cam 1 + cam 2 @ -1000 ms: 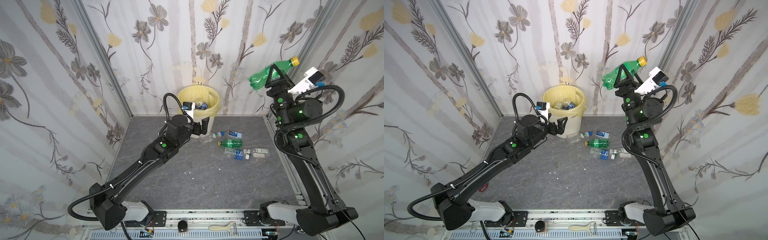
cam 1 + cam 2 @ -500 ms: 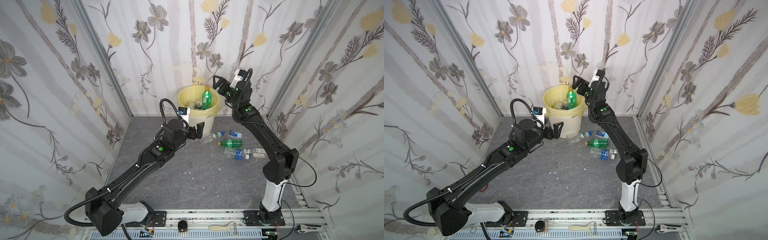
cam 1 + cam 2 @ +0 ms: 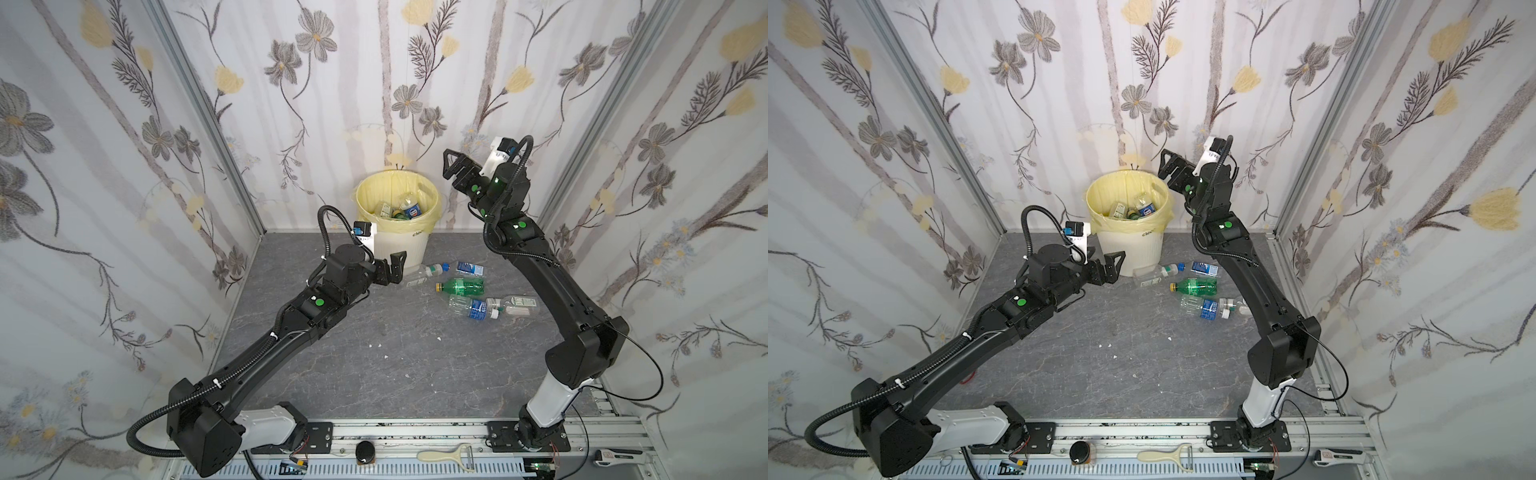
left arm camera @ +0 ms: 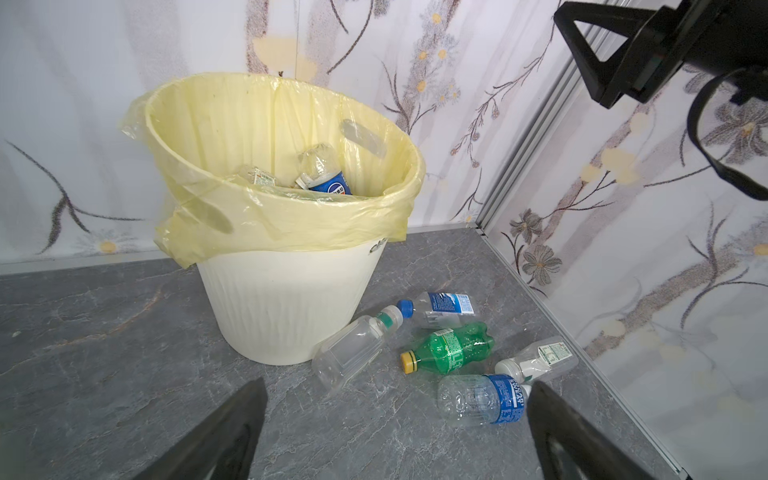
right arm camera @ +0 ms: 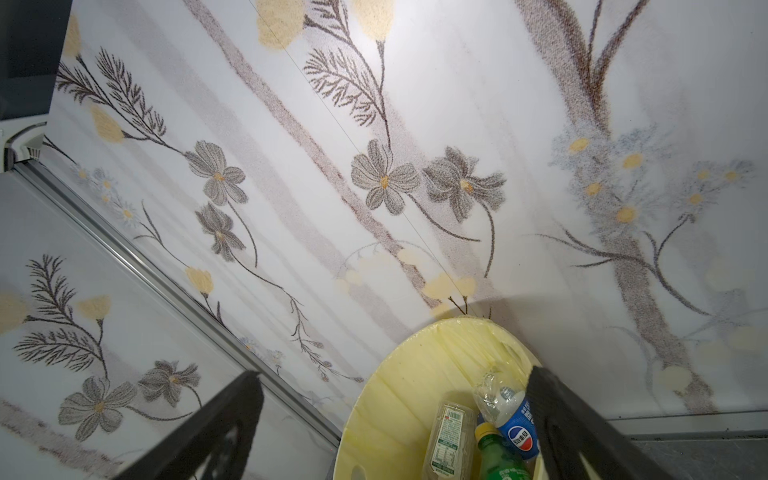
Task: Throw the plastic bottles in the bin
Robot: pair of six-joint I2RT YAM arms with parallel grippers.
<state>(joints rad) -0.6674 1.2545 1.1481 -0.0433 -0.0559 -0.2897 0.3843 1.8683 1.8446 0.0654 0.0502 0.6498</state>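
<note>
**A:** Nearest first: where is the left gripper (image 3: 395, 268)?
**B:** Low over the tabletop (image 3: 374, 374), near the bin (image 3: 409, 247) at its 7 o'clock; jaws wide apart, empty.
**A:** And the loose plastic bottles (image 3: 471, 308)?
**B:** Five lie on their sides at the bin's 4 to 5 o'clock; the green bottle (image 3: 461, 286) is in their midst.
**A:** And the bin itself?
**B:** Upright at 12 o'clock by the far wall; more bottles inside.
**A:** What about the right gripper (image 3: 448, 166)?
**B:** High at the bin's 2 o'clock; jaws spread, holding nothing.
</note>
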